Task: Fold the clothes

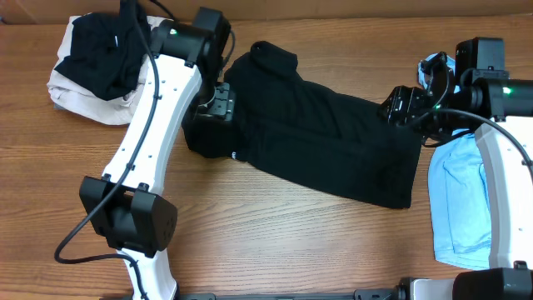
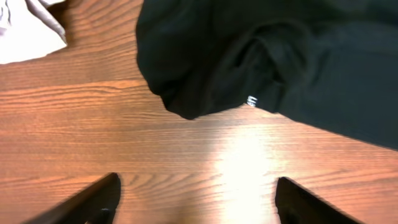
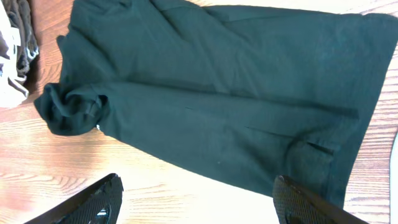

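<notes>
Left wrist view: the left gripper [image 2: 196, 183] has its jaws spread, with only bare table [image 2: 124, 124] between them. The bunched end of the black top [image 2: 298, 62] lies just beyond, toward twelve o'clock, its small white logo [image 2: 252, 101] at the lip of the roll. Right wrist view shows the right gripper [image 3: 197, 182] likewise spread and holding nothing, with the garment's body toward twelve o'clock and an edge of cloth close above the finger at four o'clock.

From overhead the top lies slantwise across the middle of the table, running from ten o'clock to four o'clock, with a gripper at each end.

The step looks like taking hold of both ends. Done well, each gripper would pinch a clean edge rather than a thick wad, and the rolled lump by the logo would be drawn out flat before any fold is made.

The left arm [image 1: 154, 125] hides part of the top's nine o'clock edge overhead. Whether sleeves are tucked underneath cannot be told. At ten o'clock a black piece [image 1: 104, 50] sits on a beige piece [image 1: 83, 104], their shapes unclear. At three to four o'clock the light-blue T-shirt [image 1: 458, 200] is partly covered by the right arm [image 1: 500, 183], its print illegible. Both wrist views cut the fingers off at six o'clock.
</notes>
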Tool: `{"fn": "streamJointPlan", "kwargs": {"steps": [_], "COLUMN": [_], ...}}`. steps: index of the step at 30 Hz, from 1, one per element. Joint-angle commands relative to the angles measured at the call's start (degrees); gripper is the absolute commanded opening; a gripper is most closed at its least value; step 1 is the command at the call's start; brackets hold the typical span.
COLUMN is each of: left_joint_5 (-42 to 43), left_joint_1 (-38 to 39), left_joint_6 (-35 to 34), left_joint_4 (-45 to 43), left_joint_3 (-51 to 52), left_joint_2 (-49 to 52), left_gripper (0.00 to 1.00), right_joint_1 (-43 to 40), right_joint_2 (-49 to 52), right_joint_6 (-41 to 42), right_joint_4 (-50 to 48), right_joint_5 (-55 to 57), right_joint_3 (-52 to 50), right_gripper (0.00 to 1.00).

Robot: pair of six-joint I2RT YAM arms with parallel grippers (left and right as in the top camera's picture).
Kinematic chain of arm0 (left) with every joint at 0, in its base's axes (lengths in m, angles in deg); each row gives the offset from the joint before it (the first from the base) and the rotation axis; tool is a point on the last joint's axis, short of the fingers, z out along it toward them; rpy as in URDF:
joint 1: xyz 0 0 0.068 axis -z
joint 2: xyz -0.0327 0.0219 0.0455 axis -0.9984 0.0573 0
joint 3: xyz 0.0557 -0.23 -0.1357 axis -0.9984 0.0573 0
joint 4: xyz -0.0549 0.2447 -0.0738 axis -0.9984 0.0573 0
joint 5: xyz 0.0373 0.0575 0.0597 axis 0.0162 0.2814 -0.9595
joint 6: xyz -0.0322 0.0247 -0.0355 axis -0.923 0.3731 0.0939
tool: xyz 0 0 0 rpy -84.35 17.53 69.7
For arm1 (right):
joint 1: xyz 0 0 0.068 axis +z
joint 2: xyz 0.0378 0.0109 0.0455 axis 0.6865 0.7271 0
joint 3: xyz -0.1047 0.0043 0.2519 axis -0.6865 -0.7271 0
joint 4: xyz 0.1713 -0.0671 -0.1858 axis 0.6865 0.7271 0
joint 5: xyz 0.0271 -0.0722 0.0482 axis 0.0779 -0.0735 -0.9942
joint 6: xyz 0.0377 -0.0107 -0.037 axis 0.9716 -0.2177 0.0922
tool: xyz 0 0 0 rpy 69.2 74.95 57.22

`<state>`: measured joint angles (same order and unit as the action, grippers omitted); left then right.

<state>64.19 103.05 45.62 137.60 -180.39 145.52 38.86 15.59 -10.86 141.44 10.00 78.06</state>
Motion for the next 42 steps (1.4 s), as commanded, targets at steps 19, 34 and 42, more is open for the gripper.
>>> {"fn": "streamJointPlan", "kwargs": {"steps": [19,34,42], "left_joint_5": [10.47,2.1,1.62], "left_joint_1": [1.86,-0.37,-0.94], "left_joint_6": [2.01,-6.54,-2.93], "left_joint_4": [-37.64,-46.88,-21.88], "left_joint_3": [25.79,27.47,5.09], "left_joint_2": [0.46,8.31,6.67], "left_gripper": [0.04,0.04,0.22], "right_joint_1": [-0.02,-0.02,-0.02], "right_joint_2": [0.81,0.81,0.7], "right_joint_6": [-0.44,-0.28,-0.48], "right_joint_4": [-6.6,-6.78,-7.54], "right_joint_5": [0.13,0.13,-0.02], "right_joint_3": [-6.91,-6.91,-5.09], "right_gripper": [0.81,0.81,0.78]}}
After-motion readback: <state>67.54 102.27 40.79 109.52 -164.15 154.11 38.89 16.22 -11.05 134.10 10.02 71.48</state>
